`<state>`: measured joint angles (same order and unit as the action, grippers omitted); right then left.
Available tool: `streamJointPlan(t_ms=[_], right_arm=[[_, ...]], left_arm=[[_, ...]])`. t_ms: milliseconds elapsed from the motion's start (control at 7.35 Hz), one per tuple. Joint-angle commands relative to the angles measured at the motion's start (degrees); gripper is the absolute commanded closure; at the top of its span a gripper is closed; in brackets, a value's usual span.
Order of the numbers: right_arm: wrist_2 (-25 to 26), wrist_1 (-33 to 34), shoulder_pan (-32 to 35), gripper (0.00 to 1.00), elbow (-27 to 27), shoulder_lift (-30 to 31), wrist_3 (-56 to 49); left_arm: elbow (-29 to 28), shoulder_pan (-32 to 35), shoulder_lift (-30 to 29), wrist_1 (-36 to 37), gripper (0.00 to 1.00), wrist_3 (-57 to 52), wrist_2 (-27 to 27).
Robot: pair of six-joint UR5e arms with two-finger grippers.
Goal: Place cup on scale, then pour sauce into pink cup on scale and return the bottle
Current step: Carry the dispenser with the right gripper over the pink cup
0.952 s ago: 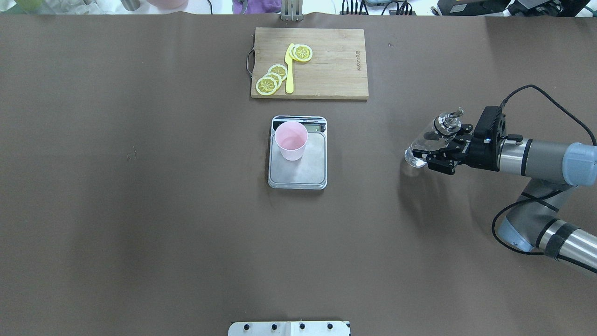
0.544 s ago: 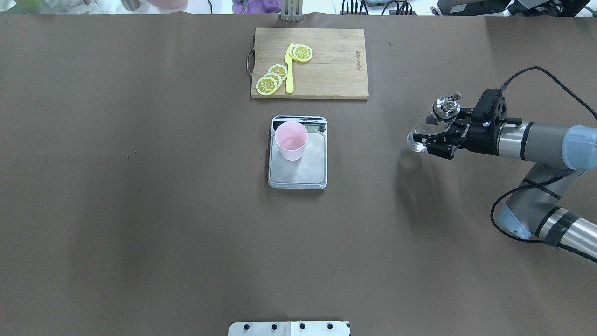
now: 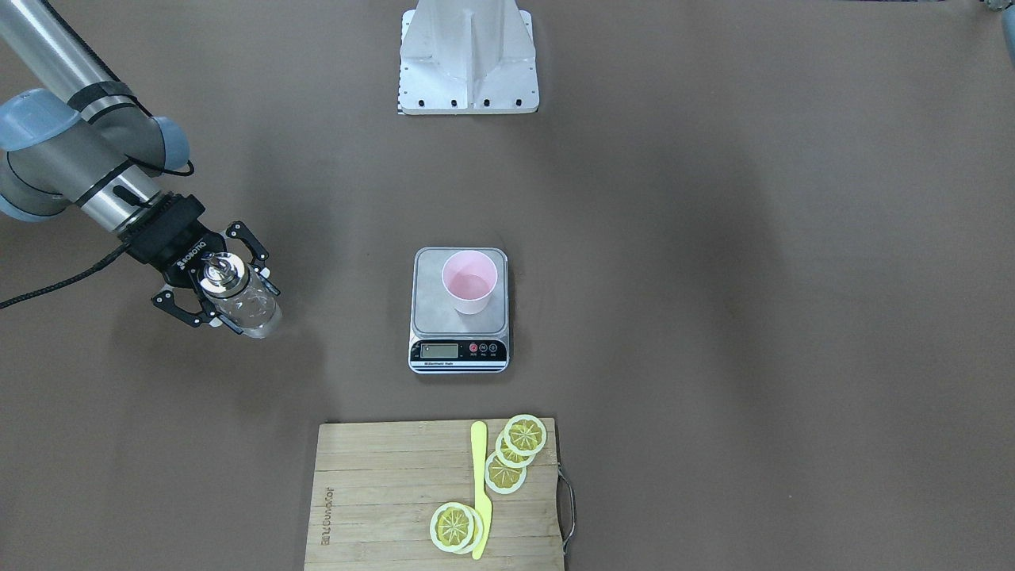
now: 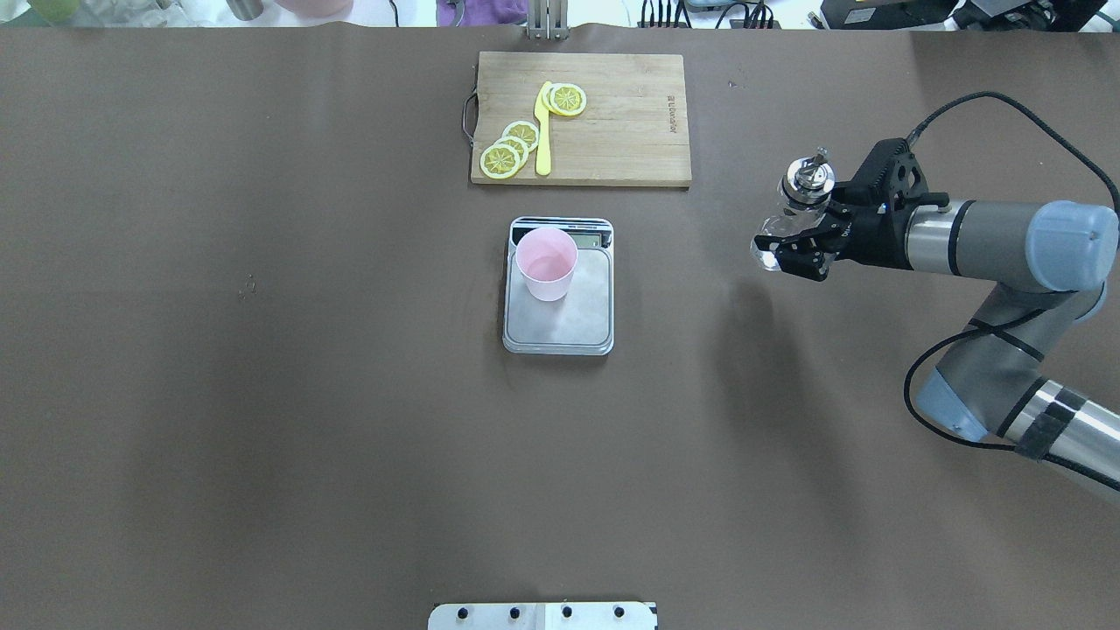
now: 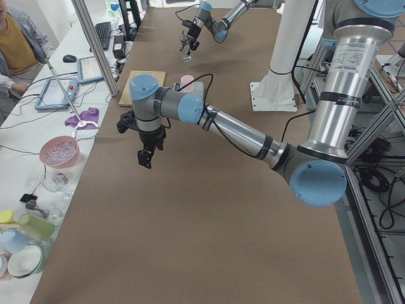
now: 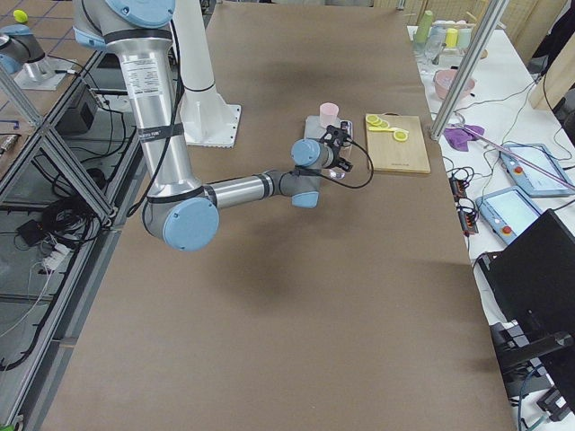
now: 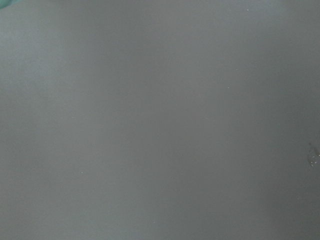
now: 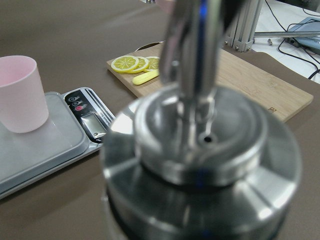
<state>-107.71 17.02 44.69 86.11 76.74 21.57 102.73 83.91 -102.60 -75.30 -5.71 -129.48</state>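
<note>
Brown table (image 4: 262,394). Cup (image 4: 546,265) set on scale (image 4: 577,328) (first step done); pouring and return apparently left. Bottle (image 3: 246,309) clamped tilted in right gripper (image 4: 781,249), aloft, well apart from scale. Open run between; cutting board (image 4: 612,131) off the line. Left gripper (image 5: 146,155): open, empty.

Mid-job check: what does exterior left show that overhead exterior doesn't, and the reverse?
Only exterior left: the left arm, its left claw hanging over the table, and a person beside it. Only overhead exterior: the lemon slices and yellow knife on the cutting board, and the scale platform in full. Both: the right claw shut on the bottle, held off the table, and the pink cup.
</note>
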Motion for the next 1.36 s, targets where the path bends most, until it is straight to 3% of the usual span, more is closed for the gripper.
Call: streamJointPlan(t_ms=[0,136,272,544,680,1088,1224], right_arm=[[0.3,10.1,-2.0,1.00,1.4,-2.4,-7.6],[0.3,12.7,-2.2,1.00,1.6,-3.9,-9.0],[0.5,19.0,-2.4,1.00,5.1,-4.7,-9.2],[4.8,39.0,-7.4,1.00,17.1,-6.1,-12.4],[7.3,47.8,-10.0,1.00,19.7,-8.9,-13.6],[7.4,59.2,-11.1,1.00,19.5,-12.6,-17.5],[7.3,66.1,-11.1,1.00,19.3,-15.2,-19.5]], left_arm=[[-6.0,3.0,0.2,-0.5,0.02,-1.2,0.1],[-6.2,3.1,0.3,-1.1,0.02,-0.6,-0.1],[-7.4,3.0,0.3,-1.1,0.02,-0.6,-0.2],[-7.9,3.1,0.3,-1.0,0.02,-0.6,-0.2],[-8.5,3.0,0.2,-1.1,0.02,-0.6,-0.2],[-8.9,3.0,0.3,-1.1,0.02,-0.7,-0.2],[-8.9,3.0,0.3,-1.1,0.02,-0.7,-0.2]])
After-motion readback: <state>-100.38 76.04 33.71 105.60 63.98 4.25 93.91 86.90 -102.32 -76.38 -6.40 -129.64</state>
